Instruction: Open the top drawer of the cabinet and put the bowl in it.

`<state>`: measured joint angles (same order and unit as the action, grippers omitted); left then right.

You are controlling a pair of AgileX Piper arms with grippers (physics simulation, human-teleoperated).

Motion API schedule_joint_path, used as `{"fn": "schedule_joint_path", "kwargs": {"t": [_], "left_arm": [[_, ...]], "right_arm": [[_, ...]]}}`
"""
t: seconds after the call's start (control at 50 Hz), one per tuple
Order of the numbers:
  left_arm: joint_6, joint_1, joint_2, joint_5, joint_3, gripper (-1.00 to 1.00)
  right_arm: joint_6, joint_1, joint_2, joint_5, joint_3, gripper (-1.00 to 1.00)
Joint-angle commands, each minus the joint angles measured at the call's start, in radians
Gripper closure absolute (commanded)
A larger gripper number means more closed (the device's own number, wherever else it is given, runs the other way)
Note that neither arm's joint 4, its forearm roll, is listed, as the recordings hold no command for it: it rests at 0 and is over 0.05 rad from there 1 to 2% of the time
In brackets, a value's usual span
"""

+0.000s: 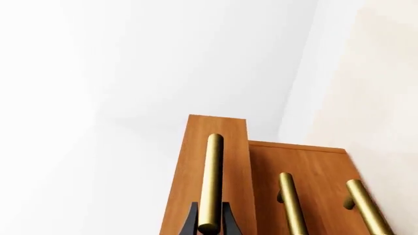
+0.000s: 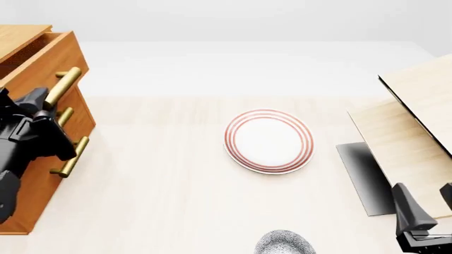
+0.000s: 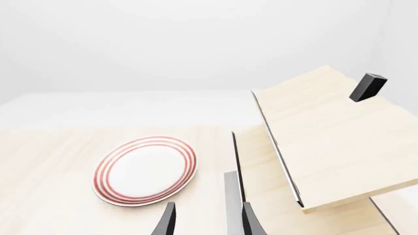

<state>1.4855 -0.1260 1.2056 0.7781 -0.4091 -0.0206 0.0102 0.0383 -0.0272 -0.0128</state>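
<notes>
The orange-brown cabinet (image 2: 32, 203) stands at the table's left edge. Its top drawer (image 2: 44, 67) is pulled partway out, standing proud of the two lower drawers in the left wrist view (image 1: 225, 161). My left gripper (image 2: 44, 106) is shut on the top drawer's brass bar handle (image 1: 212, 181), with one dark finger (image 1: 191, 223) on each side of the bar. The speckled bowl (image 2: 285, 243) sits upright at the table's near edge, partly cut off by the frame. My right gripper (image 2: 427, 203) is open and empty at the near right, apart from the bowl.
A flat white plate with red rings (image 2: 269, 141) lies in the middle of the table; it also shows in the right wrist view (image 3: 145, 169). A pale light-wood structure (image 2: 416, 121) with tilted panels fills the right side, close to my right gripper.
</notes>
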Motion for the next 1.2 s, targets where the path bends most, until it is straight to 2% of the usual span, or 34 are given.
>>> {"fn": "schedule_joint_path", "kwargs": {"t": [0.02,0.5,0.98,1.1,1.12,1.2], "left_arm": [[0.015,0.053,-0.055,-0.011,0.027,1.00],[0.017,0.112,-0.144,-0.016,0.106,1.00],[0.017,0.176,-0.185,-0.052,0.077,1.00],[0.004,0.251,-0.174,-0.095,0.063,1.00],[0.006,0.256,-0.174,-0.094,0.065,-1.00],[0.018,0.285,-0.168,-0.078,0.080,-1.00]], "right_arm": [[0.000,0.000,-0.001,-0.002,0.000,-1.00],[-0.001,0.001,-0.002,-0.005,-0.001,-1.00],[-0.002,0.002,0.007,0.001,0.000,-1.00],[-0.003,0.002,0.009,0.001,-0.001,-1.00],[-0.003,0.001,0.010,0.002,-0.001,-1.00],[-0.003,0.002,0.010,0.002,-0.001,-1.00]]}}
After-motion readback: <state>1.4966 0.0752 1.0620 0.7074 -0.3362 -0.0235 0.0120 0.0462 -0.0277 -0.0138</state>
